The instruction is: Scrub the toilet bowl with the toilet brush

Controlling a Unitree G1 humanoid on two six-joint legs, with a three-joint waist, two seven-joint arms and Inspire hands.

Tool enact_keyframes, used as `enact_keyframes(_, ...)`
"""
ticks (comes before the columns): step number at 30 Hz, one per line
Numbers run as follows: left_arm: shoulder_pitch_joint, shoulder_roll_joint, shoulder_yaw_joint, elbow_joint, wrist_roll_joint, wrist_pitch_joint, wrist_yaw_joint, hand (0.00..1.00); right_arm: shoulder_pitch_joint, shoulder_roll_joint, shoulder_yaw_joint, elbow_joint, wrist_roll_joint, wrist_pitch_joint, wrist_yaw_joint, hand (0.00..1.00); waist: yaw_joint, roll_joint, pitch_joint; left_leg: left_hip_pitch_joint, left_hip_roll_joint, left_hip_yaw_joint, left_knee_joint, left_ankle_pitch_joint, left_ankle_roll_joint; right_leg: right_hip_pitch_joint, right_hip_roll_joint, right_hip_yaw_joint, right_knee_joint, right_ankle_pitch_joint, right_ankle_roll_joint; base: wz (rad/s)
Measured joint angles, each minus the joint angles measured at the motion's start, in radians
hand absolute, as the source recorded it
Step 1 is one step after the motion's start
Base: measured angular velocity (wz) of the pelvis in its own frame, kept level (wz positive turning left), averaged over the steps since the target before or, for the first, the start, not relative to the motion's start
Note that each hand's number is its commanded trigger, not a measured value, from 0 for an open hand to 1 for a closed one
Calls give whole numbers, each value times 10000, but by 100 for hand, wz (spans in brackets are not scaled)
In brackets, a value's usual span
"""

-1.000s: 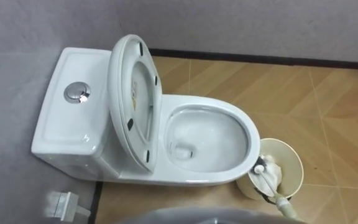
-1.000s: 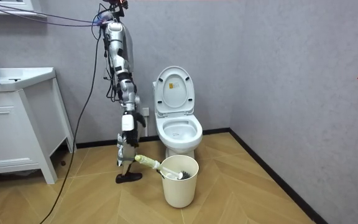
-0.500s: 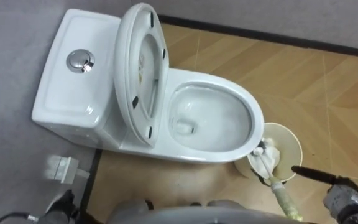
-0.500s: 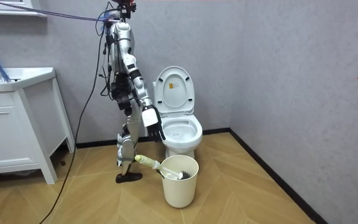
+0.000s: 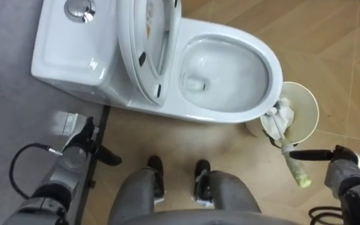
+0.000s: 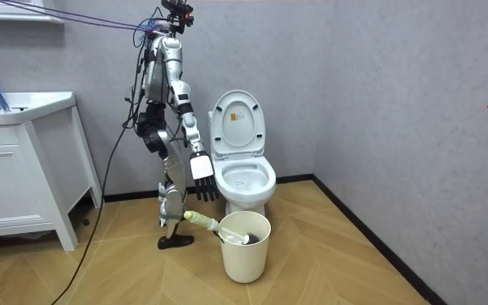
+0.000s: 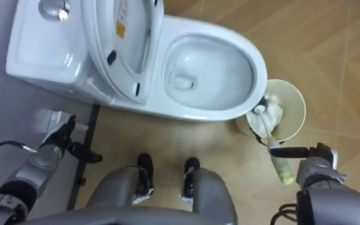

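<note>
The white toilet [image 5: 92, 56] has its seat and lid [image 5: 149, 44] raised, and the bowl [image 5: 230, 69] lies uncovered. To the bowl's right a cream bucket [image 5: 305, 103] stands on the floor. The toilet brush leans in it, dark head [image 5: 281, 115] down and yellow-green handle [image 5: 295, 170] sticking out toward me. My right hand [image 5: 339, 169] hovers just right of that handle, open, one straight finger pointing at it without touching. My left hand [image 5: 80, 147] hangs open low beside the tank. In the room view I stand bent forward beside the toilet [image 6: 242, 169] and bucket [image 6: 246, 246].
A small white fitting [image 5: 64, 120] sits on the wall by the tank, next to a dark floor strip [image 5: 97, 147]. The grey wall runs behind the tank. A white cabinet [image 6: 24, 169] stands at the room view's left. Wooden floor lies open to the bucket's right.
I have bent forward, so the eye view has tipped down over the floor. Both hands came into view, and my right hand swung forward and dropped beside the brush handle.
</note>
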Motion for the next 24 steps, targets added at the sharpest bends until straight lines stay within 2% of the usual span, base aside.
enact_keyframes(4,-562,76,-409,-53,-261,-129,434,0,-289,-214,493,8,-15,6,-3,0,46,8,111,-856,-43,31,336,40,68,-972,-122,7,527,-7,6,0)
enact_keyframes(7,-890,58,-674,-94,-249,-130,575,0,-357,-487,878,19,-183,8,87,0,145,-19,148,-1511,-87,63,588,64,116,-1720,-235,-20,981,-31,2,2)
enact_keyframes(9,-1064,63,-775,-251,-264,-152,643,0,-352,-731,1110,28,-304,12,224,0,192,1,164,-2031,-125,59,814,77,143,-2215,-326,-92,1205,-85,-8,5)
enact_keyframes(12,-1223,90,-953,-457,-411,-154,806,0,-359,-774,1190,17,-626,15,233,0,226,10,169,-2519,-102,57,1043,79,170,-2680,-325,-87,1370,-84,-11,0)
enact_keyframes(14,-1318,86,-1156,-728,-657,-181,994,0,-481,-812,1192,8,-757,15,254,0,243,89,211,-2992,-90,58,1336,40,223,-3125,-318,-47,1646,-96,-2,0)
enact_keyframes(18,-1685,165,-1707,-853,-1139,-193,1304,0,-787,-946,1542,-3,-922,17,256,0,248,150,234,-3715,-182,174,1842,-19,308,-4027,-505,92,2447,-266,11,2)
enact_keyframes(24,-1806,220,-1732,-1382,-1220,-204,1453,0,-1240,-1175,1576,-18,-1239,3,227,0,221,190,272,-4592,-178,329,2717,-208,365,-5021,-648,293,3496,-613,-23,0)
